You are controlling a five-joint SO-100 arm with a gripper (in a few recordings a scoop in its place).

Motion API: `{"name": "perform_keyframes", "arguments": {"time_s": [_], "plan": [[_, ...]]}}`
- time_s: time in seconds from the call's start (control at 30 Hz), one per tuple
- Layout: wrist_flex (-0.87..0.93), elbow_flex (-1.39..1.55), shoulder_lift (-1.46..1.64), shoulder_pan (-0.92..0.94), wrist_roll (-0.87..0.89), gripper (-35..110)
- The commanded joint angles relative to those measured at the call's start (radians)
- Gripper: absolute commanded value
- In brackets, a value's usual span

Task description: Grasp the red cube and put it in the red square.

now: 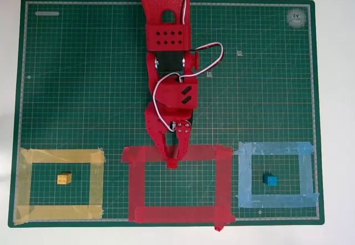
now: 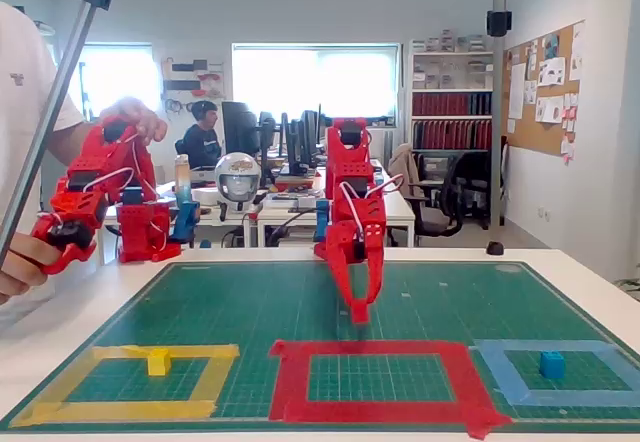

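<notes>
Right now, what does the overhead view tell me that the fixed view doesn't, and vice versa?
Overhead: the gripper tip lies over the top strip of the red square. Fixed view: the tip hangs raised off the mat. Both: yellow block inside yellow outline, blue block inside blue outline; whether the jaws hold anything, I cannot tell.

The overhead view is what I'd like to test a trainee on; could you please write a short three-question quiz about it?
1. True or false: the yellow block lies inside the yellow tape outline.
2. The gripper has its fingers above which strip of the red square in the overhead view? A) the top strip B) the bottom strip C) the right strip
3. Fill in: the blue block lies inside the light-blue tape outline, to the ___ of the red square.

Key: 1 true; 2 A; 3 right.
</notes>
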Motion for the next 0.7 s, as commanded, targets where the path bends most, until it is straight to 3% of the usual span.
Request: {"name": "perform_keyframes", "arguments": {"time_s": [0.0, 0.27, 0.67], "plan": [[-0.015, 0.097, 0.117, 0.025, -0.015, -1], [-0.015, 0.109, 0.126, 0.015, -0.015, -1], [-0.017, -0.179, -0.094, 0.051, -0.015, -1]]}}
